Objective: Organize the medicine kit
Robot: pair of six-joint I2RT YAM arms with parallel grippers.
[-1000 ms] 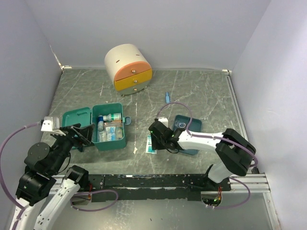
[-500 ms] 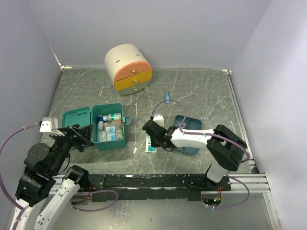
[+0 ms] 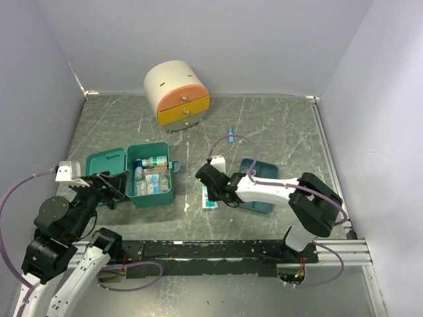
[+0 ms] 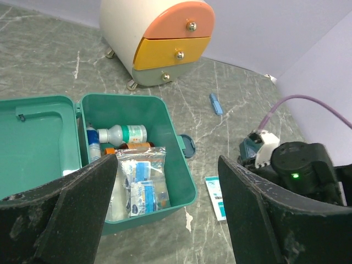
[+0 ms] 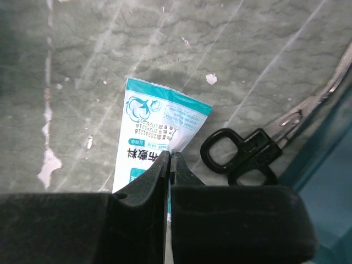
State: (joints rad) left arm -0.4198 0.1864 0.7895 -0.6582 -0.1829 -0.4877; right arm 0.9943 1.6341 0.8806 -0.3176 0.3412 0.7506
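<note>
Beside the tray [image 3: 266,172], the right gripper [image 5: 170,157] has just pinched shut on the packet [image 5: 159,129] edge, ready to carry it left to the open kit [image 3: 154,199]; left gripper [image 4: 168,162] stays wide
</note>
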